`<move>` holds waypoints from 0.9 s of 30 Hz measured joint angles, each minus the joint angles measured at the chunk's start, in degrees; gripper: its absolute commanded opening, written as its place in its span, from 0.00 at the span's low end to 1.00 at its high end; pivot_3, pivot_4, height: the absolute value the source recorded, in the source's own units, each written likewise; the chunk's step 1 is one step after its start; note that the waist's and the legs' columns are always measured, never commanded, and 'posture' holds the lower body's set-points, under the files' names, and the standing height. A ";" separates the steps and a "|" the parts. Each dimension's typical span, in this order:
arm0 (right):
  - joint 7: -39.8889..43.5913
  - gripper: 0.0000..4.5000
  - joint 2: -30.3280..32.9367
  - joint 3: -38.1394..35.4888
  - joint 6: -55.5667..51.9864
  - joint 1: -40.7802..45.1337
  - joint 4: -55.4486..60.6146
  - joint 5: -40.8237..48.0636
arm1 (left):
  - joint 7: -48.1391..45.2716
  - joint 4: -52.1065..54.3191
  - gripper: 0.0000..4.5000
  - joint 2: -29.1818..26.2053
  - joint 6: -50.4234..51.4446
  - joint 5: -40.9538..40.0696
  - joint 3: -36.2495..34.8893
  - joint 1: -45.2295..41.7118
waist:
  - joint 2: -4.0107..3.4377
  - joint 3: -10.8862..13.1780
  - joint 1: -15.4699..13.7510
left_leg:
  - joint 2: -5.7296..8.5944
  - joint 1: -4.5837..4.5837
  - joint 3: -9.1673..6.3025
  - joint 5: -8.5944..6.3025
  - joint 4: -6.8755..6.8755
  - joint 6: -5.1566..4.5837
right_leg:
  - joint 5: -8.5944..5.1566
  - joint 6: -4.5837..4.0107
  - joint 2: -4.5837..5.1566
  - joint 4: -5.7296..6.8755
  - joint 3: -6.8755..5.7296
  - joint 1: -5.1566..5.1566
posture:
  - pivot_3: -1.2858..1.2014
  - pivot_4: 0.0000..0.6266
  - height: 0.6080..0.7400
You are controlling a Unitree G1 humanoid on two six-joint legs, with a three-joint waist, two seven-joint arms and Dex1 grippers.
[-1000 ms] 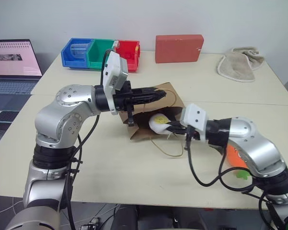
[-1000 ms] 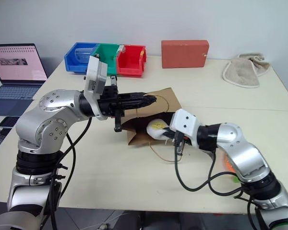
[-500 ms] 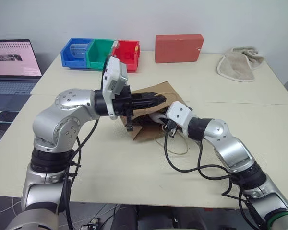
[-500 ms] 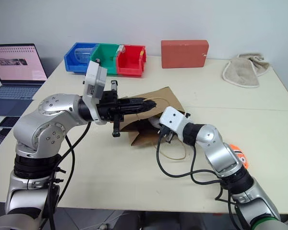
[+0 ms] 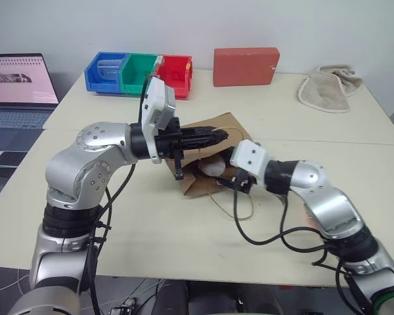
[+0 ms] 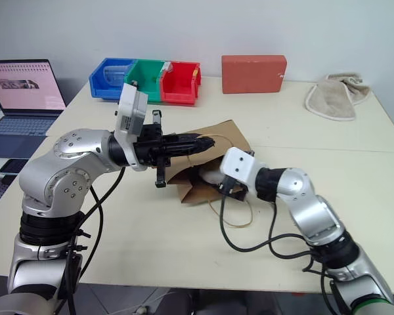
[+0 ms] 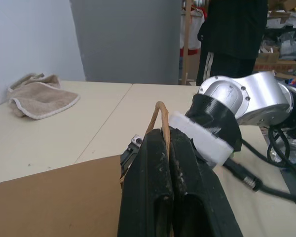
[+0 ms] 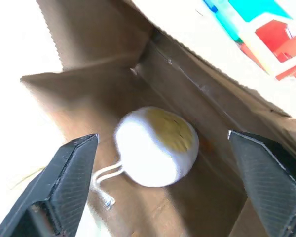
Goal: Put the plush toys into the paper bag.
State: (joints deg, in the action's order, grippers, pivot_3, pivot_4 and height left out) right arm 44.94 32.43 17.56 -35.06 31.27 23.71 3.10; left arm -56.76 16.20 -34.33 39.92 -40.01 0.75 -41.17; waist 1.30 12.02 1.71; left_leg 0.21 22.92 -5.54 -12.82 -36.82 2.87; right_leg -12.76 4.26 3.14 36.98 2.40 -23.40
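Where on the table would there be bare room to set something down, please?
The near edge of the table, in front of the bag, is bare. So is the stretch between the red box and the cloth, and the strip between the bins and the bag. The middle is crowded: both pincers work at the bag's mouth.

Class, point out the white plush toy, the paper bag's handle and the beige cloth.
white plush toy (image 8: 155, 146): right wrist view, its round body.
paper bag's handle (image 7: 160, 114): left wrist view, the loop's top.
beige cloth (image 5: 327, 87): left eye view, its middle.

laptop (image 5: 20, 88), coloured bins (image 5: 139, 73), red box (image 5: 245, 65), beige cloth (image 5: 328, 87)
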 measured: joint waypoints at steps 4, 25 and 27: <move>9.80 1.00 9.90 -6.31 -2.48 -4.78 7.50 9.06 | 0.11 -0.23 0.00 0.57 -0.17 0.14 0.23 -0.07 | 0.00 0.00 -0.14 | 0.01 0.02 -0.01 0.00 0.00 -0.01 | -0.01 0.01 0.01 -0.04 -0.01 0.02 | 0.52 0.24 1.00; 12.25 1.00 28.57 -36.51 -6.35 -43.97 6.70 9.20 | -1.43 -0.75 0.00 0.81 -1.73 1.21 1.35 0.64 | 0.02 -0.01 -0.06 | 0.02 -0.02 0.15 -0.01 -0.09 -0.01 | -0.10 -0.14 0.02 -0.04 0.11 0.09 | 0.52 0.24 1.00; 11.62 1.00 28.24 -36.48 -5.62 -44.60 5.17 8.77 | -1.47 -0.77 0.00 0.79 -1.83 1.31 1.35 0.64 | 0.02 -0.01 -0.02 | 0.01 -0.03 0.17 -0.01 -0.09 -0.01 | -0.11 -0.15 0.02 -0.06 0.14 0.09 | 0.52 0.24 1.00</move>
State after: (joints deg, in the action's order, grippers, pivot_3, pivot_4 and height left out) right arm 56.56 60.67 -18.92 -40.68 -13.33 28.88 11.88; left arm -58.23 15.43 -33.53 38.08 -38.70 2.10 -40.53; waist 1.32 12.01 1.69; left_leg 0.22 22.90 -5.37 -12.82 -36.91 2.86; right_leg -12.87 4.11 3.16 36.92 2.54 -23.31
